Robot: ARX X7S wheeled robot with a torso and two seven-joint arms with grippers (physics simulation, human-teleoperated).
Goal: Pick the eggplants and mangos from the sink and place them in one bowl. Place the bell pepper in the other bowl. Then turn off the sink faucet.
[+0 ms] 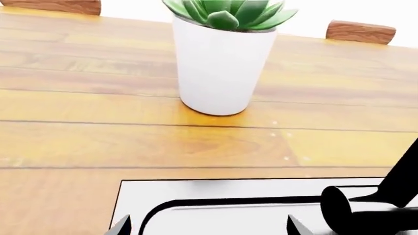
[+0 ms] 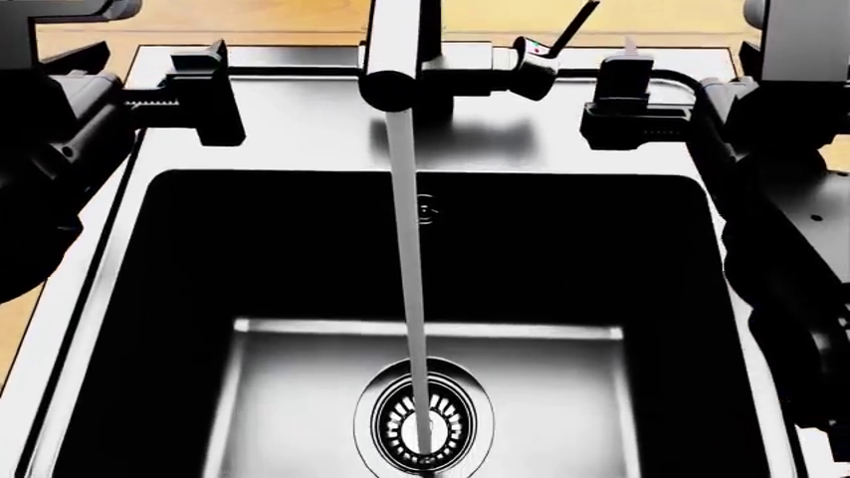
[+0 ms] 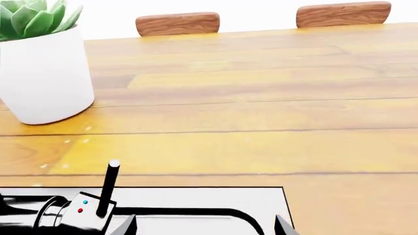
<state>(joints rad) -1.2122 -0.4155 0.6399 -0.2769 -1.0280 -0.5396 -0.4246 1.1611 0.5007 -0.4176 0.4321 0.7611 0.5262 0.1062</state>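
Water streams from the black sink faucet (image 2: 398, 60) onto the drain (image 2: 422, 418).

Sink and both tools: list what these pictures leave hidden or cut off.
- Sink: head view's lower edge cuts its near part; no produce shows on the visible floor.
- Bowls: in no view.
- Left tool, right tool: dark against the rim in head view, only tips at wrist-view edges; open or shut unclear.
- Faucet: top cut off in head view; water runs.
- Lever: visible, raised.
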